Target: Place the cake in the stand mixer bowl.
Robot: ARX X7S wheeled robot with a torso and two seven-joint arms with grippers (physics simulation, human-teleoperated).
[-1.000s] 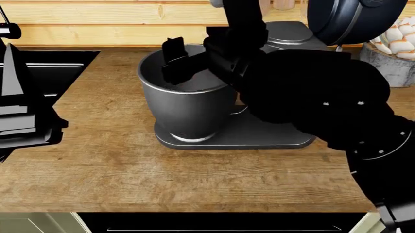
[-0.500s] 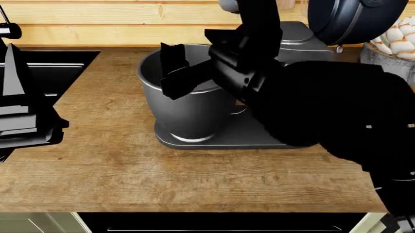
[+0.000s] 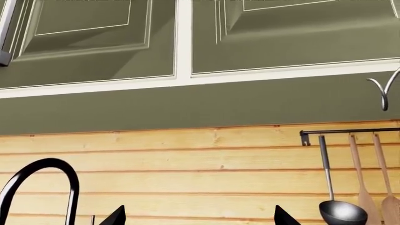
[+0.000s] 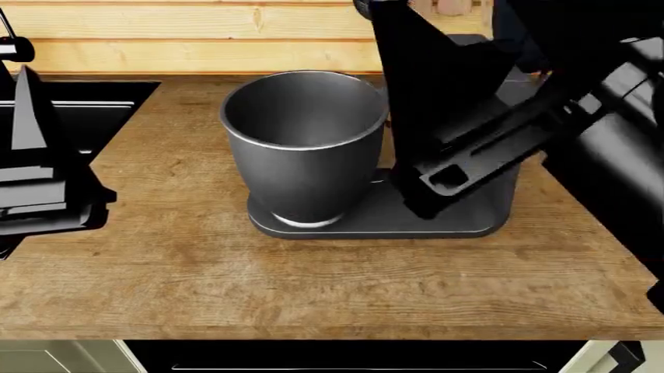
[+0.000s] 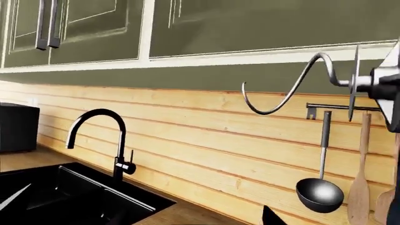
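The stand mixer bowl [image 4: 301, 140] is large and dark grey and stands on the mixer base [image 4: 363, 221] at mid counter. The cake shows in no view; the part of the bowl's inside that I see is bare grey, and the near wall hides its bottom. My right arm [image 4: 456, 148] rises to the right of the bowl, off its rim. In the right wrist view the right gripper [image 5: 195, 221] points at the backsplash, its one visible fingertip [image 5: 274, 216] far out to the side, with the mixer's dough hook between. My left gripper [image 3: 200, 221] is open and empty, raised at the counter's left [image 4: 23, 101].
A black sink [image 4: 99, 109] lies left of the bowl, with a black faucet [image 5: 93, 126]. The mixer's dough hook [image 5: 281, 93] hangs above. A ladle [image 5: 320, 192] and wooden spoons [image 5: 359, 187] hang on a wall rail. The counter's front edge [image 4: 311, 336] is near.
My right gripper has lifted out from over the bowl and swung up and to the right. The bowl's mouth now shows whole. The left arm has not moved.
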